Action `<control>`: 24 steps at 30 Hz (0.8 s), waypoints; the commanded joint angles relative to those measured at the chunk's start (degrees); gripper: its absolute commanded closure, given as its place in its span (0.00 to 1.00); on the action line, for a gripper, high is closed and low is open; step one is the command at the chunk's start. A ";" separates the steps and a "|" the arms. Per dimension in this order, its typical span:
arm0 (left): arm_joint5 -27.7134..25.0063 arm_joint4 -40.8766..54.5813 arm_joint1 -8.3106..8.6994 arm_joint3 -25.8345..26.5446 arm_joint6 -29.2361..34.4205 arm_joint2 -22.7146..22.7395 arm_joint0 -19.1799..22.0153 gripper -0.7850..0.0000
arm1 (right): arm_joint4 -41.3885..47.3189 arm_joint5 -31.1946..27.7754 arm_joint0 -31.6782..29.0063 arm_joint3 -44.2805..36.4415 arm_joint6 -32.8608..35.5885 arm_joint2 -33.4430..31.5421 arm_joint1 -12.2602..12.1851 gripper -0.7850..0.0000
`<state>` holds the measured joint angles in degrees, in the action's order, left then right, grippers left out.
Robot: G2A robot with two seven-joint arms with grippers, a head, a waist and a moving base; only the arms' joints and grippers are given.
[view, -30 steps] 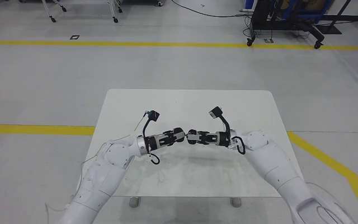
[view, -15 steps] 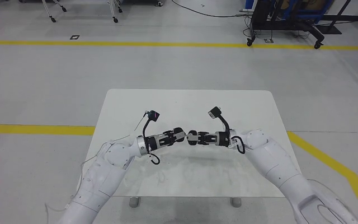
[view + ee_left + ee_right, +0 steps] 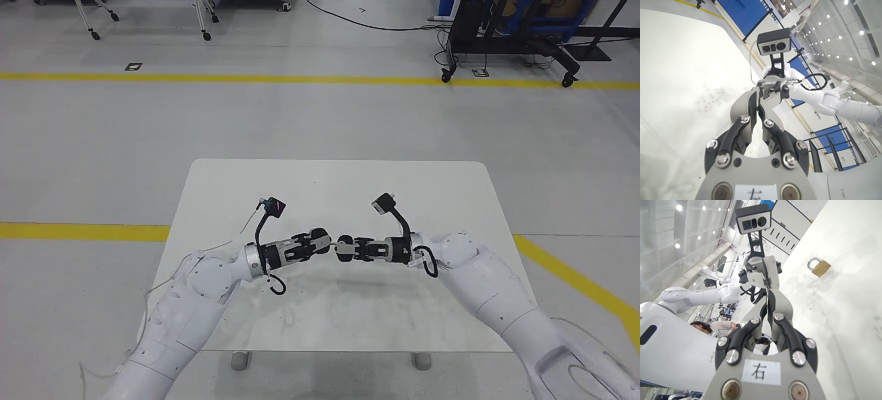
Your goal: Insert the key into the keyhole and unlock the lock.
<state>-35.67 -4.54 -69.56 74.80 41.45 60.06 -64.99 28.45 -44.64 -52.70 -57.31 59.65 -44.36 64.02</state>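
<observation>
Above the middle of the white table (image 3: pixel 300 190), my left gripper (image 3: pixel 329 240) and right gripper (image 3: pixel 346 246) meet tip to tip. A thin metal key (image 3: pixel 768 300) stands edge-on between the right gripper's (image 3: pixel 768 291) pads, which are shut on it. Its far end reaches the seam of the left gripper's closed fingers (image 3: pixel 770 273). In the left wrist view the left gripper (image 3: pixel 758 103) has its pads pressed together, right against the other gripper's fingers (image 3: pixel 772 96); the key is hidden there. A brass padlock (image 3: pixel 819 267) with a silver shackle lies flat on the table, apart from both grippers.
The tabletop around the arms is bare apart from faint scuff marks (image 3: pixel 711 98). Yellow floor lines (image 3: pixel 320 78) and wheeled frames (image 3: pixel 510 40) lie well beyond the table's far edge.
The right arm has edged slightly away from the left one. Both grippers have stayed tip to tip; the left one has stayed shut, and the right one has closed.
</observation>
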 commanded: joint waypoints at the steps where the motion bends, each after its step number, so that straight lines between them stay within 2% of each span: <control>1: -0.06 -0.33 0.04 0.04 -0.33 -0.04 -0.05 1.00 | 0.34 -0.15 0.18 0.28 -0.16 0.18 -0.09 0.71; 6: -0.13 -0.90 0.15 0.09 -0.83 -0.05 -0.06 1.00 | 1.38 -0.60 0.48 0.78 -0.61 0.51 -0.33 0.73; 12: -0.29 -0.99 0.27 0.07 -1.22 -0.08 -0.04 1.00 | 2.27 -0.83 0.76 1.35 -0.83 0.86 -0.59 0.83; 15: -0.28 -1.08 0.32 0.07 -1.25 -0.19 0.00 1.00 | 2.50 -0.82 0.90 1.56 -0.82 1.16 -0.66 0.89; 16: -0.21 -1.04 0.33 0.02 -1.25 -0.23 0.01 1.00 | 2.51 -0.85 0.95 1.60 -0.85 1.27 -0.67 0.92; 17: -0.17 -1.03 0.34 0.02 -1.22 -0.29 0.04 1.00 | 2.52 -0.88 1.00 1.60 -0.88 1.39 -0.67 1.00; 24: -0.45 -0.72 0.42 -0.14 -1.57 -0.41 0.28 1.00 | 1.32 -1.13 1.38 1.11 -1.13 2.48 -0.86 1.00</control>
<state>-36.00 -5.32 -69.15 74.68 40.16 59.60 -64.74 29.93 -45.70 -51.36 -56.17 58.59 -41.99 63.19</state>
